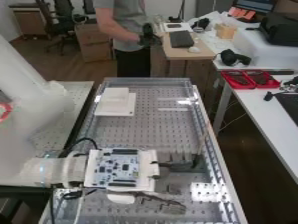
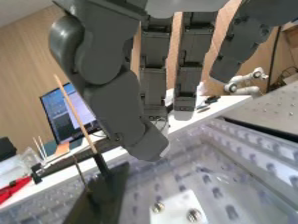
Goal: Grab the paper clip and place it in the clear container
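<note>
One dark grey robot hand (image 1: 174, 204), over the worktop (image 1: 149, 132) and, in the high view, towards four o'clock from its blue-and-white circuit board (image 1: 118, 168): fingers (image 2: 154, 82) straight, spread, the thumb slanting apart. Paper clip and clear container: positions cannot be told. Also listed: white stacked plates (image 1: 114, 107), at eleven o'clock on the worktop; one slender wooden stick (image 2: 76, 112), upright and tilted, near a dark block (image 2: 110, 192).

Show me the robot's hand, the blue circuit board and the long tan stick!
Hand (image 2: 114, 100): wrist view, on its thumb.
Blue circuit board (image 1: 118, 171): high view, near its middle.
Long tan stick (image 2: 74, 113): wrist view, about halfway along.
</note>
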Controlling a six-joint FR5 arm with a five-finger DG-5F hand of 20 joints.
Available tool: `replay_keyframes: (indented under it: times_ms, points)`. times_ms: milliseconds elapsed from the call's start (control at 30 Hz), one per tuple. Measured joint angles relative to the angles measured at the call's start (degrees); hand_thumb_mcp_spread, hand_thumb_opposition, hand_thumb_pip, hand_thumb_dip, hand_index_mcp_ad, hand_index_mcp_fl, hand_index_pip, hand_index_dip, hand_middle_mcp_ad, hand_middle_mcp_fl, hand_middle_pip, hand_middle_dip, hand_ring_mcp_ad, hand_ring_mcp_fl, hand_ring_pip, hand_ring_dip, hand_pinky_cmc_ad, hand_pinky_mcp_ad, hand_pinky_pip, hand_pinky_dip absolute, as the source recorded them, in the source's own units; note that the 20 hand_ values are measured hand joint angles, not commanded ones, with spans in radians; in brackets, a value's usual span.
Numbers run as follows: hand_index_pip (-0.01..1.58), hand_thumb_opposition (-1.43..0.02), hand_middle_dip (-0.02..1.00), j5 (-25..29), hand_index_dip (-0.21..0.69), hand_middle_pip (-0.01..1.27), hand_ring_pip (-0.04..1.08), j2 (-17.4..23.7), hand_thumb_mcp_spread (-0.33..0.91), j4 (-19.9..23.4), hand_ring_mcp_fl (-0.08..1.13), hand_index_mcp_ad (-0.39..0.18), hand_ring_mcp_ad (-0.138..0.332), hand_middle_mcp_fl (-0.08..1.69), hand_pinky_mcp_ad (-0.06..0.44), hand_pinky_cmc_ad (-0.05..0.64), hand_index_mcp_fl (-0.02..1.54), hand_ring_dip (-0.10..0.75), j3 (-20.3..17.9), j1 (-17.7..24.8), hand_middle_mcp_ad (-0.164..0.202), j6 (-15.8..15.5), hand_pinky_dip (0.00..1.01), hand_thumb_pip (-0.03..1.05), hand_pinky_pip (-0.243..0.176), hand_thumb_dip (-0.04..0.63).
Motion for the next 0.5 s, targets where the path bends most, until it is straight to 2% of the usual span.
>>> replay_keyframes:
  times_ms: [67, 200, 500]
  points:
    - [0.19, -1.07, 0.7, -0.1, -0.182, 0.85, 0.18, 1.09, 0.74, 1.25, 0.58, -0.185, 0.037, 0.84, 0.232, 0.482, 0.51, 0.501, -0.68, 0.18, -0.086, 0.67, 0.2, 0.67, 0.051, 0.297]
    - [0.2, -1.06, 0.7, -0.37, -0.182, 0.85, 0.18, 4.07, 0.74, 4.09, 0.59, -0.185, 0.037, 0.84, 0.232, 0.476, 0.52, 0.506, -2.28, 0.78, -0.056, 2.03, 0.19, 0.67, 0.051, 0.297]
    - [0.2, -1.08, 0.69, -0.5, -0.182, 0.85, 0.18, 11.35, 0.74, 9.59, 0.59, -0.185, 0.037, 0.84, 0.239, 0.476, 0.52, 0.506, -6.28, 3.83, -0.051, 3.88, 0.19, 0.67, 0.051, 0.297]
